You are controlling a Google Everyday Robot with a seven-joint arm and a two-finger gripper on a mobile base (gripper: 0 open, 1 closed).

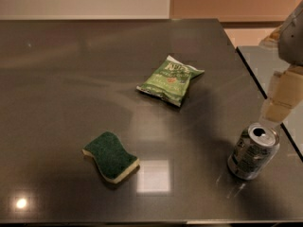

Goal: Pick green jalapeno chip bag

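The green jalapeno chip bag [170, 79] lies flat on the dark grey table [71, 79], right of its middle. It is light green with white lettering, a small red mark and white sealed edges. My gripper [280, 98] hangs at the right edge of the view, above the table's right side. It is well to the right of the bag, a little nearer the camera, and not touching it. It holds nothing that I can see.
A dark-green wavy sponge [111, 156] lies at the front left of the bag. An opened soda can [253, 151] stands at the front right, just below the gripper. A second surface [270, 60] adjoins the table's right edge.
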